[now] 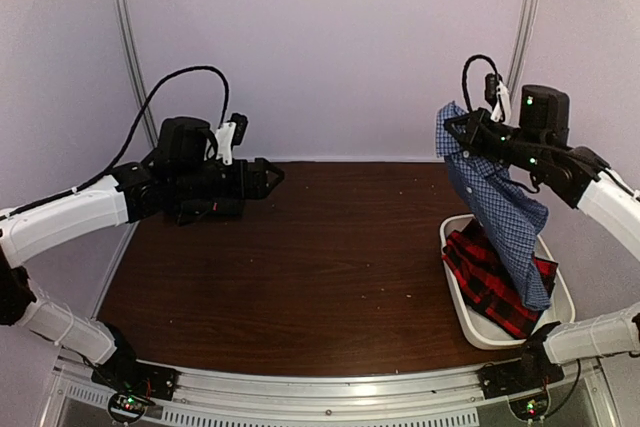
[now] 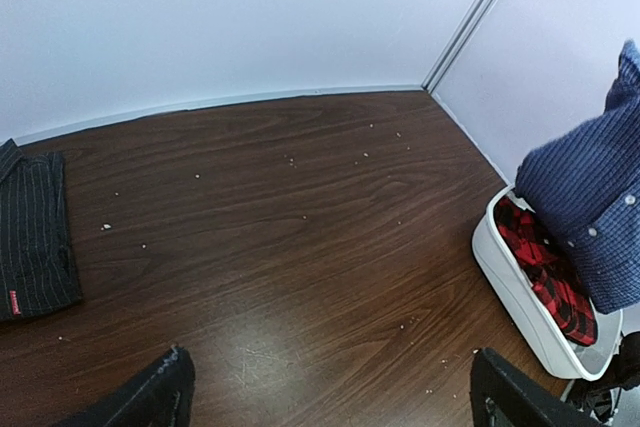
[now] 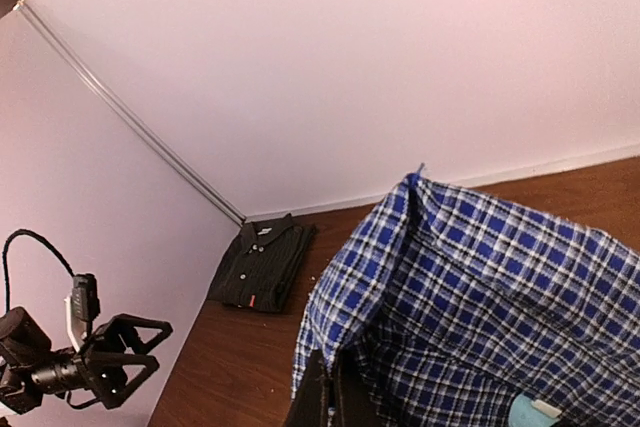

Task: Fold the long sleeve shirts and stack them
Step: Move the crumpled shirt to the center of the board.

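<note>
I've got the blue shirt (image 1: 495, 207) dangling limp over the tub (image 1: 478, 332), hem on the red shirt (image 1: 485, 282) inside. The dark shirt (image 2: 35, 237) lies folded far left. My right gripper (image 1: 460, 132) pinches the light, floppy cloth (near the collar, I reckon). A shoulder seam should grip better. My left gripper (image 1: 272, 177) gapes, empty.

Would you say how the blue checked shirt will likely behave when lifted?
Probably floppy: the blue checked shirt hangs limp from the right tool, lower end reaching the tub. Thin cloth, so likely light; it may swing or drag the red plaid shirt.
</note>
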Controlling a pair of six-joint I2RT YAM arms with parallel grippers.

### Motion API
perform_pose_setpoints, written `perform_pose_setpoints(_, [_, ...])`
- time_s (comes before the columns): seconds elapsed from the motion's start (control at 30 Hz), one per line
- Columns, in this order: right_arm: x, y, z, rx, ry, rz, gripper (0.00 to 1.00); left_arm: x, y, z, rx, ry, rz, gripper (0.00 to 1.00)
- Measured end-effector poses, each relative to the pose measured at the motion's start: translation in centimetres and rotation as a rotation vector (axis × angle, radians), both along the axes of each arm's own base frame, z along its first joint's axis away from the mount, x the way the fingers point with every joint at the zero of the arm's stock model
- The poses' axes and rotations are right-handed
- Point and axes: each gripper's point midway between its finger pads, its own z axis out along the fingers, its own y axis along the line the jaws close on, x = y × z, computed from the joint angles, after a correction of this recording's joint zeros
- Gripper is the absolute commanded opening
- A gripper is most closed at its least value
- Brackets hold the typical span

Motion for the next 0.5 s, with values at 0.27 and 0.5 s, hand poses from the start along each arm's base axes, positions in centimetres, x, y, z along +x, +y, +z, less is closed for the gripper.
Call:
perform_pose_setpoints(0.27, [4.7,7.9,13.7,-0.028,-0.233,0.086,0.0,-0.3,0.5,1.0,-0.014,-0.017,0.004,0.98])
perform_pose_setpoints(0.5, [7.1,12.6,14.6,-0.091,-0.281,0.132,0.0,-0.8,1.7,2.9,-0.03,-0.053,0.035,0.98])
